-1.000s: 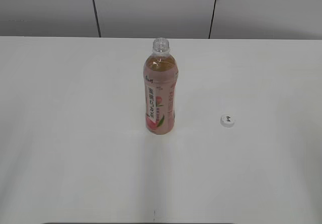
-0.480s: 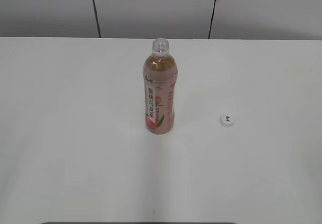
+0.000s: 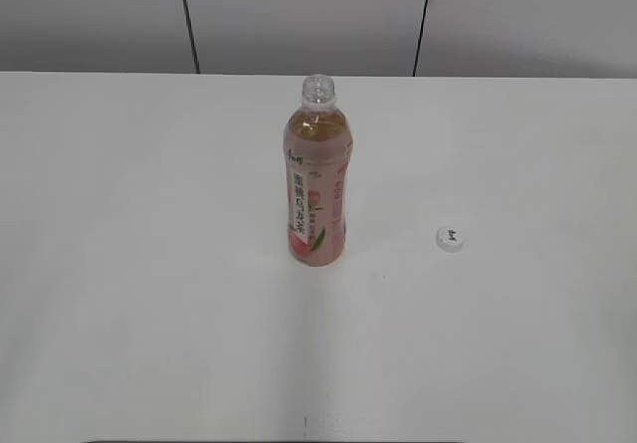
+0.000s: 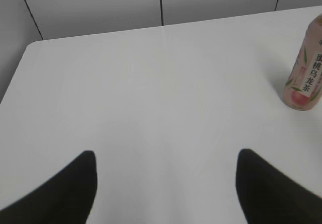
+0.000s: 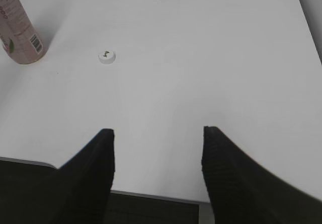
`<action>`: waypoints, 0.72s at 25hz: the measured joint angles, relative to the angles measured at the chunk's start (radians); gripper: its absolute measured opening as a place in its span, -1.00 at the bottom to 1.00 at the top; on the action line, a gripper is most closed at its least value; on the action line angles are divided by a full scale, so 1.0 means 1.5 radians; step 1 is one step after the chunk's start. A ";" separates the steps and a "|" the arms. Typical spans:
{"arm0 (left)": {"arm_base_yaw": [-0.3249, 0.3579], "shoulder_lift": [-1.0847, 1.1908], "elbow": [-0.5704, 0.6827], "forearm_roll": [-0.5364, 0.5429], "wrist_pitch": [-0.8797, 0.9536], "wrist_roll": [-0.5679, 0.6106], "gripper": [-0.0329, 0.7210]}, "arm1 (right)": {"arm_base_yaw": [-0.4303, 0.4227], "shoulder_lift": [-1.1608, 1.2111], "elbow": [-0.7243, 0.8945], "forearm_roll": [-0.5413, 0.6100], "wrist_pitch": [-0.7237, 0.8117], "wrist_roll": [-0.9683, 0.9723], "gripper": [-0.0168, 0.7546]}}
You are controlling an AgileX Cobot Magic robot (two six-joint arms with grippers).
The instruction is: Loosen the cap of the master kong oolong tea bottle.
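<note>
Tools: my left tool (image 4: 163,183) and right tool (image 5: 158,158) both spread, empty.
Cap (image 3: 450,238): off, on worktop (image 3: 149,264).
Bottle (image 3: 318,179): open neck; I'd spill tea if bumped.

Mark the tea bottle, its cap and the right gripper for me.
tea bottle (image 3: 318,199): exterior view, on the pink label.
cap (image 3: 450,238): exterior view, on its white top, lying on the table apart from the bottle.
right gripper (image 5: 158,173): right wrist view, midway between the open fingertips.
</note>
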 joint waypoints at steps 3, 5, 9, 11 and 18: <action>0.000 0.000 0.000 0.002 0.000 0.001 0.45 | 0.000 0.000 0.000 0.000 0.000 0.001 0.14; 0.000 0.000 0.000 0.002 0.000 0.002 0.45 | 0.000 0.000 0.000 0.000 0.000 0.001 0.14; 0.000 0.000 0.000 0.002 -0.001 0.002 0.45 | 0.000 0.000 0.000 0.000 -0.001 0.001 0.14; 0.001 0.000 0.000 0.003 0.000 0.002 0.45 | -0.007 0.000 0.000 0.000 -0.002 0.001 0.14; 0.044 0.000 0.000 0.003 0.000 0.002 0.45 | -0.154 0.000 0.000 0.001 -0.004 0.001 0.14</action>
